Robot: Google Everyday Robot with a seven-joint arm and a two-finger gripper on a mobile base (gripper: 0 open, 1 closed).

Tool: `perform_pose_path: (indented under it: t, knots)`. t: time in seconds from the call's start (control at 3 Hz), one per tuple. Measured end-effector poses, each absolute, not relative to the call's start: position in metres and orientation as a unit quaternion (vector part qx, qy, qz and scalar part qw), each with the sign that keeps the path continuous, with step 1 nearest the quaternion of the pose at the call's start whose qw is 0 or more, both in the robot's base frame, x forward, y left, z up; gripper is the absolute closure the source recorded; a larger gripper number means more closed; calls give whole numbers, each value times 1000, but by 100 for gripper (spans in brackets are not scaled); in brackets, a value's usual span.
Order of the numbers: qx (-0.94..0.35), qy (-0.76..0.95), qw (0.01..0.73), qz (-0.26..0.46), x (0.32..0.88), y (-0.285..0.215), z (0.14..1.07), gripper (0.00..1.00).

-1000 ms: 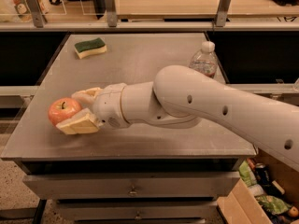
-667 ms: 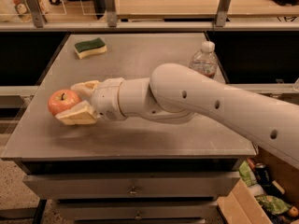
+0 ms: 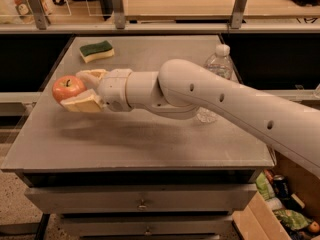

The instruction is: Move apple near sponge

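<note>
The gripper (image 3: 79, 90), its fingers clamped around the apple (image 3: 67, 86), has carried it up and closer to the sponge (image 3: 96, 50), so the apple now hangs just short of the sponge, not yet set down.

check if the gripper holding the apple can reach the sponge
Probably yes: the gripper, shut on the apple, is near the sponge with only bare table between; the bottle stands well aside.

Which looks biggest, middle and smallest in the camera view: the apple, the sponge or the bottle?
1. Bottle, biggest, though the arm hides its middle.
2. Apple and sponge look alike; the apple is nearer, so no ranking.
The gripper, at the table's left, has its jaws shut on the apple.
</note>
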State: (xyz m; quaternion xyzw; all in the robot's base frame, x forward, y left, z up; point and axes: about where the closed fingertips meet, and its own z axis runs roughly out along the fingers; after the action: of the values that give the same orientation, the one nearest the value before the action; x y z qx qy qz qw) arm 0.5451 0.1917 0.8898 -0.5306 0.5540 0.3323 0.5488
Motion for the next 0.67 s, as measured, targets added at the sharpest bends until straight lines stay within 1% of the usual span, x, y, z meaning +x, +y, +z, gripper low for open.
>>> perform_pose_path:
  t: [0.67]
  knots:
    - [-520,535,578,329,573,205,903,100]
